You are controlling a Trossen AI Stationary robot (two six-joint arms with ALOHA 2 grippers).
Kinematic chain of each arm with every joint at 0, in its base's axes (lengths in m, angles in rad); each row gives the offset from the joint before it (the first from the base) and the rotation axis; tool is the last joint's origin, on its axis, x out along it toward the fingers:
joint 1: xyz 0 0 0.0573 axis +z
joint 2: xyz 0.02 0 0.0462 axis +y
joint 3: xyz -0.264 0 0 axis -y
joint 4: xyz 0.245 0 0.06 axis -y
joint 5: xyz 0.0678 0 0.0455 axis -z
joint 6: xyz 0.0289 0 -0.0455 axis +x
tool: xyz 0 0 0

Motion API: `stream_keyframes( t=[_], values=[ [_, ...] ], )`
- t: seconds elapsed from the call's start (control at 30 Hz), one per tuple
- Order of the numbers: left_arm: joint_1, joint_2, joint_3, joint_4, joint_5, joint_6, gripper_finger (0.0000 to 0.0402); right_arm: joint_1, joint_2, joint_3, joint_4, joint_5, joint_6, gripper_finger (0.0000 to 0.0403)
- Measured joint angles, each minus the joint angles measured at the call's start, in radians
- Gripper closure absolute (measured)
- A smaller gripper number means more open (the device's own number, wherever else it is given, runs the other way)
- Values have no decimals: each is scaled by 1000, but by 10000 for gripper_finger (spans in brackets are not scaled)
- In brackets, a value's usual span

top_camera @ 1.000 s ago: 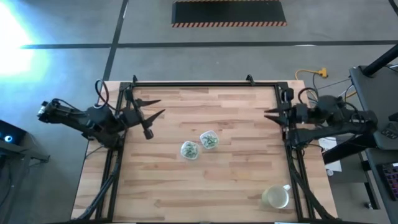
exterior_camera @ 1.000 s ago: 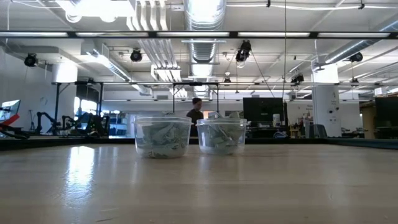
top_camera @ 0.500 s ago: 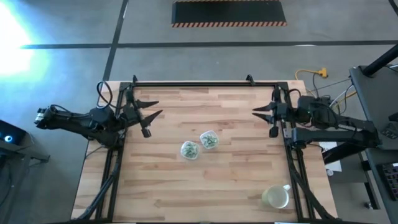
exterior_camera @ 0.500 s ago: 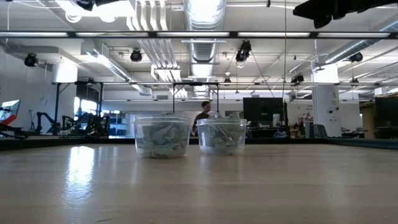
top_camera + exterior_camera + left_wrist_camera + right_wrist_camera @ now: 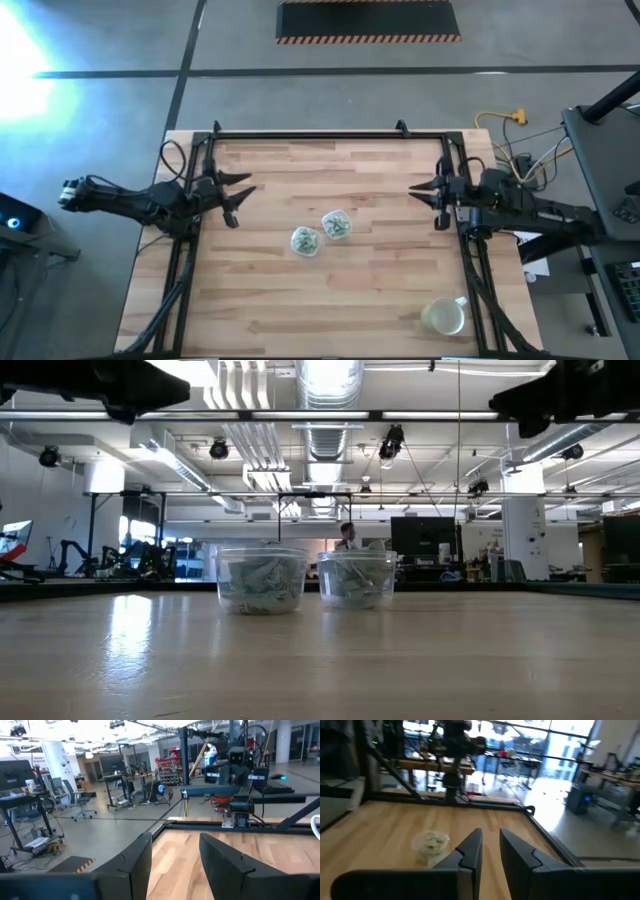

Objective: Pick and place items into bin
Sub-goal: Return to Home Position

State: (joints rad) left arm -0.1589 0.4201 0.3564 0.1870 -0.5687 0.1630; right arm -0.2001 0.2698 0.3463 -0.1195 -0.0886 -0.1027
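Here, the left hand [image 5: 240, 200] and right hand [image 5: 426, 204] hover at opposite table [image 5: 330, 300] edges, the left part open, the right nearly shut

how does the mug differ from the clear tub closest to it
The mug is opaque yellowish-white with a handle; the tub is clear with none. The tub holds green-and-white pieces; none show in the mug. The tub sits mid-table beside a second tub; the mug stands alone by the table's corner. Both stand upright and open-topped, away from the left gripper and right gripper.
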Motion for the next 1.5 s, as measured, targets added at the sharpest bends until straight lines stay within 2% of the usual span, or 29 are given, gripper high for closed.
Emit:
stream_keyframes(
  t=[0.17, 0.3, 0.43, 0.6, 0.93, 1.03, 1.1, 1.2, 1.5],
  values=[
    [0, -79, -69, 16, 3, -19, 253, 0, -42, -47, -5, -76, 17, 346],
    [0, -179, -130, 14, 59, -27, 253, 0, -78, -86, 1, -80, 21, 346],
    [0, -288, -187, 21, 70, -28, 253, 0, -111, -139, 33, -84, 32, 346],
    [0, -401, -239, 11, 70, -27, 253, 0, -150, -167, 68, -166, 52, 346],
    [0, -390, -250, -42, 65, -50, 253, 1, -202, -221, 94, -199, 102, 346],
    [0, -390, -249, -41, 65, -53, 253, 1, -211, -292, 220, -193, 140, 346],
    [0, -391, -249, -39, 65, -53, 253, 1, -211, -337, 336, -150, 162, 346],
    [0, -391, -249, -39, 65, -54, 253, 4, -195, -337, 343, -88, 176, 346],
    [0, -384, -260, -60, 64, -54, 253, 76, -136, -337, 338, -92, 198, 346]
  ],
)
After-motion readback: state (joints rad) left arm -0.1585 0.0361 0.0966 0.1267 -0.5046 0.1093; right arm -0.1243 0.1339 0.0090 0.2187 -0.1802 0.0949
